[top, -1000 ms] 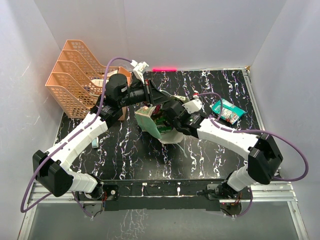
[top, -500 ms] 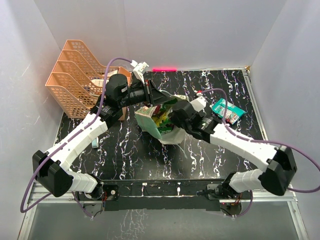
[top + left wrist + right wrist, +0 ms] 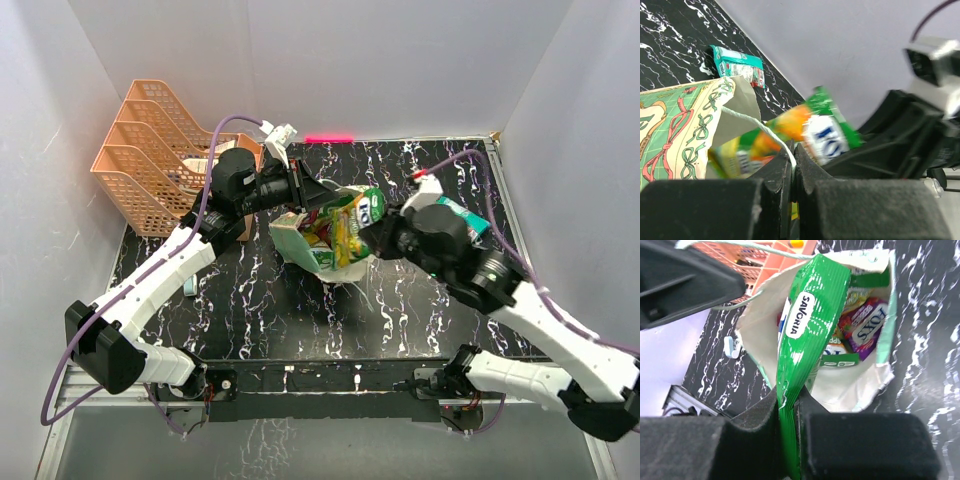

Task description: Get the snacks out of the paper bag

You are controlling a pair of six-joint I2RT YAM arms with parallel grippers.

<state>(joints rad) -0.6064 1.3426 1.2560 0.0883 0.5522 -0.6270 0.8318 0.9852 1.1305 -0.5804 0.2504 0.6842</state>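
The paper bag (image 3: 300, 243) stands open at the table's middle. My left gripper (image 3: 303, 196) is shut on its white string handle (image 3: 756, 123) and holds the mouth open; its printed side shows in the left wrist view (image 3: 680, 125). My right gripper (image 3: 377, 232) is shut on a green snack packet (image 3: 352, 222) marked "SAVORIA" (image 3: 810, 315), held just above the bag's mouth (image 3: 860, 385). The packet shows blurred in the left wrist view (image 3: 825, 127). Several packets, one purple (image 3: 867, 327), lie inside. A teal packet (image 3: 463, 212) lies on the table to the right (image 3: 737, 62).
A peach mesh tray rack (image 3: 150, 160) stands at the back left, close behind the left arm. A small pale clip (image 3: 190, 288) lies on the black marbled table left of the bag (image 3: 731, 346). White walls close in the table on three sides.
My right gripper was down in the bag's mouth; it has drawn back to the right and risen, and the green packet has come up out of the bag with it. The left arm has held still.
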